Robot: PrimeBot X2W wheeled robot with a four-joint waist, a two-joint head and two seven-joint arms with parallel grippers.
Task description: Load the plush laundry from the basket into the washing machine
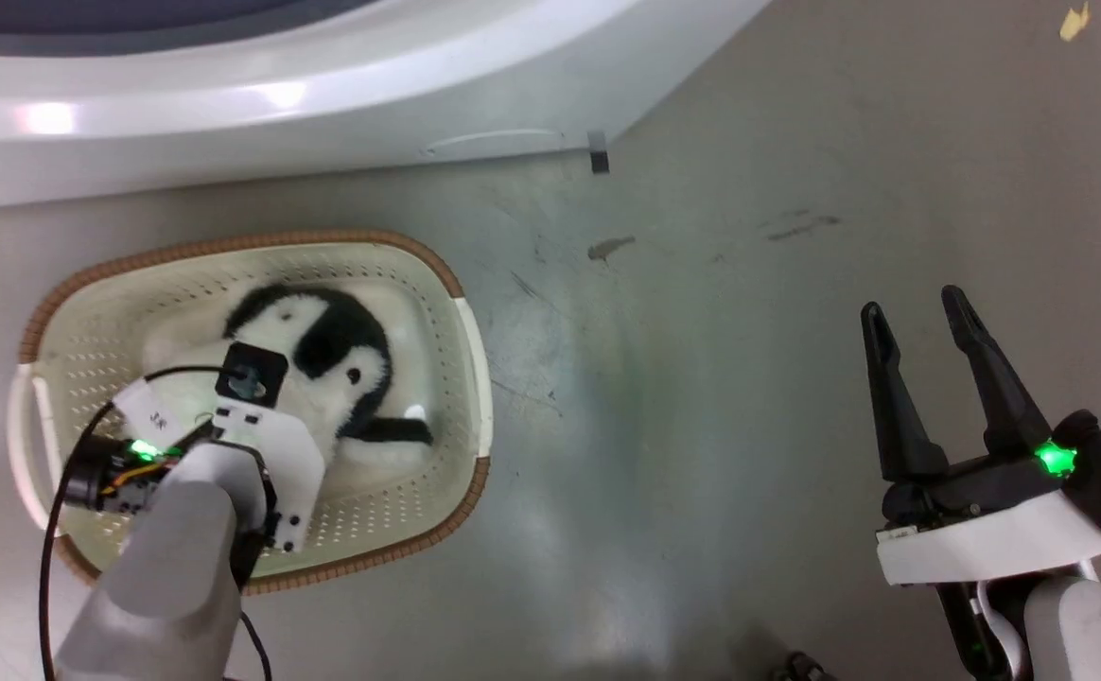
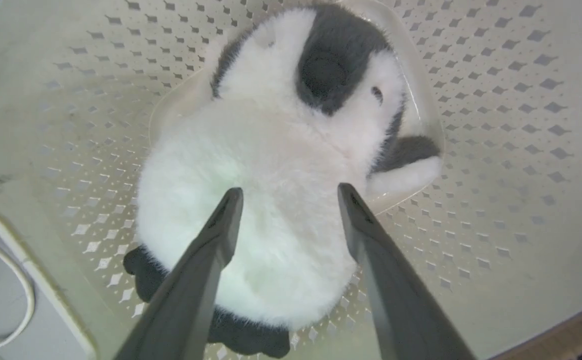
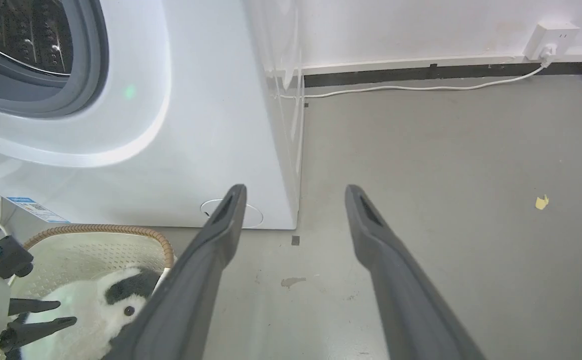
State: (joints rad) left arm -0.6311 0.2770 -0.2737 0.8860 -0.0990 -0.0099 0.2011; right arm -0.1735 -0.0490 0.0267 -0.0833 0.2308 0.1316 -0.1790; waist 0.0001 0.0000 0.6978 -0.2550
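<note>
Left wrist view, frame centre: the plush laundry point(image 2: 271, 150) lay in the basket point(image 2: 496, 150), with the left gripper point(image 2: 288, 192) poised over its white belly, fingers parted and empty. It looked light, soft and squashy, so pinching the plump belly should hold. In the lower right of the head view, the right gripper point(image 1: 910, 307) stood parted and empty.

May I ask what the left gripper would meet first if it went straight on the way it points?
Most likely the plush toy: the left gripper points down into the basket, its open fingers over the toy's white body. The gap between them is hard to judge.
</note>
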